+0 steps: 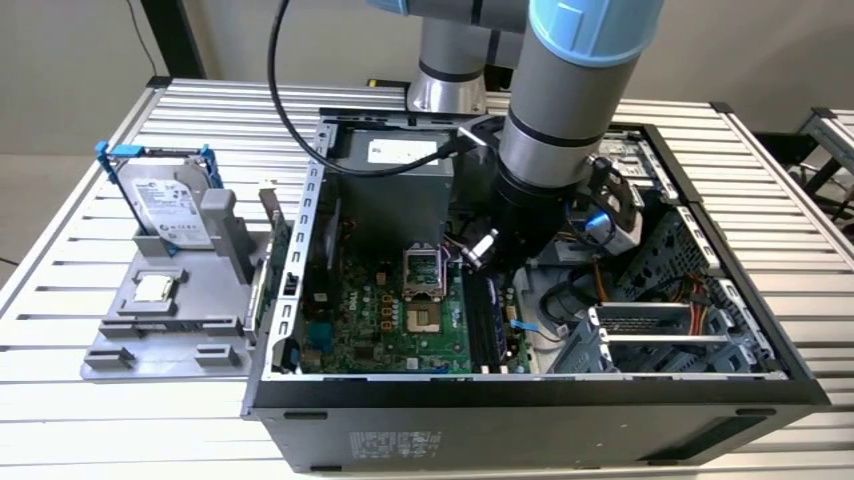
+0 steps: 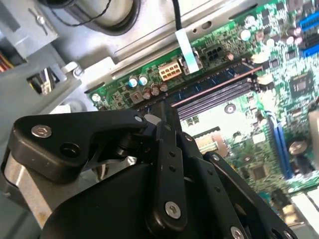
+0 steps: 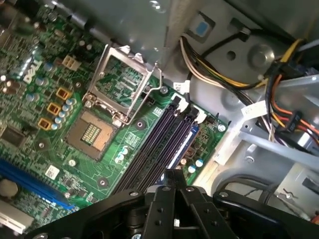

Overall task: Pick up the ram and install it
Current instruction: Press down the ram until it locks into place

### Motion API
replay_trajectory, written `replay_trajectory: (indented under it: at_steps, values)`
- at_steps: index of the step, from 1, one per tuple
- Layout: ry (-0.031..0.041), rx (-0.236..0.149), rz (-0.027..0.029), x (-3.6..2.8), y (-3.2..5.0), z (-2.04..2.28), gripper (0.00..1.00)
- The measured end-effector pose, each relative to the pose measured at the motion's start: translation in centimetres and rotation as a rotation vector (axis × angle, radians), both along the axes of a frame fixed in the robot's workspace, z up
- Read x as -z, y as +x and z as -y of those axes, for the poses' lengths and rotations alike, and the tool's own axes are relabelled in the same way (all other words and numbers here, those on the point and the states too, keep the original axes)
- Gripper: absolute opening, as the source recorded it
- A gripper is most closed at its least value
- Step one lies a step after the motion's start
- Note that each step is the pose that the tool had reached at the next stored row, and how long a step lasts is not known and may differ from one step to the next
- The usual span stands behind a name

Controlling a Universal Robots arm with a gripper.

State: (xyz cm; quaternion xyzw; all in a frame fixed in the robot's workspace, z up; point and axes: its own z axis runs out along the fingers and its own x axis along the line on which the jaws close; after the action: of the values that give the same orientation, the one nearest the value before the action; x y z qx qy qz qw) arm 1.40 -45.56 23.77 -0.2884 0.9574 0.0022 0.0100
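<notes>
One arm reaches down into one open case, and its one gripper hangs low over the board, by the far end of the memory slots. In both wrist views the black fingers are drawn together at the tip with no gap between them. The ram, a dark-blue stick, stands on edge in the slot nearest the case's drive side, running out from under the fingertips. I cannot tell whether the fingers touch it.

The slots lie side by side, four as far as I can count, the others dark and bare. One socket sits beside them with its metal frame swung up.

On the exterior view's left, one grey fixture holds one drive upright in a blue frame and one small square chip lying flat.

The case and fixture rest on a table of silver slats. Behind it is a plain pale wall, and the corner of a second slatted table shows at the exterior view's right edge.

White labels sit on the drive, on the grey box at the back of the case and on the case front, all with print too small to read. A bundle of orange, yellow and black wires runs along the case wall.
</notes>
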Motion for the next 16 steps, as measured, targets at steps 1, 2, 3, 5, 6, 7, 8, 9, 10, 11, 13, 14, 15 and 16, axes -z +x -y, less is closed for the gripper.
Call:
replay_trajectory:
  at_steps: [1, 2, 3, 5, 6, 7, 8, 9, 10, 11, 13, 14, 15, 16]
  values:
    - [0.0000, -0.019, 0.0000, 0.00, 0.00, 0.00, 0.00]
    - [0.0000, -0.036, 0.0000, 0.00, 0.00, 0.00, 0.00]
    - [0.0000, -0.055, 0.0000, 0.00, 0.00, 0.00, 0.00]
    - [-0.0001, -0.091, 0.0000, 0.00, 0.00, 0.00, 0.00]
    - [-0.0001, -0.111, 0.0000, 0.01, 0.00, 0.00, 0.00]
    - [-0.0001, -0.129, 0.0000, 0.01, 0.00, 0.00, 0.00]
    - [0.0000, -0.147, 0.0000, 0.01, 0.00, 0.00, 0.00]
    - [-0.0001, -0.165, 0.0000, 0.01, 0.00, 0.00, 0.00]
    - [-0.0001, -0.184, 0.0000, 0.02, 0.00, 0.00, 0.00]
    - [-0.0001, -0.200, 0.0000, 0.03, 0.00, 0.00, 0.00]
    - [-0.0001, -0.238, 0.0000, 0.04, 0.00, 0.00, 0.00]
    - [-0.0001, -0.256, 0.0000, 0.05, 0.00, 0.00, 0.00]
    - [-0.0001, -0.274, 0.0000, 0.06, 0.00, 0.00, 0.00]
    - [-0.0001, -0.292, 0.0000, 0.07, 0.00, 0.00, 0.00]
